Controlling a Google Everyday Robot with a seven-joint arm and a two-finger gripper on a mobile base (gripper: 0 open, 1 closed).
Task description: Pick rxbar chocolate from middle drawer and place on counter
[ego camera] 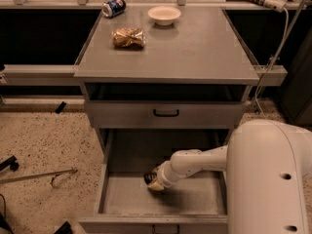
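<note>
Camera view looks down on a grey cabinet, with the robot's white body (270, 179) filling the lower right corner. Its arm (204, 161) reaches left into the middle drawer (195, 201), which stands open below the bench's front edge. Above it is the shallower drawer (122, 115), shut, with a black handle. The counter (195, 52) carries three things. A white bowl (164, 14) sits near the middle of the back edge. A gold-brown snack bag (128, 37) lies toward the left edge, in front of the bowl. A blue can (113, 7) lies on its side at the back left corner. The gripper (156, 182) is low over the drawer's tray, left of its centre. The rxbar chocolate (149, 178) shows only as a small dark shape at the gripper's tip. The gripper is closing on it.
</note>
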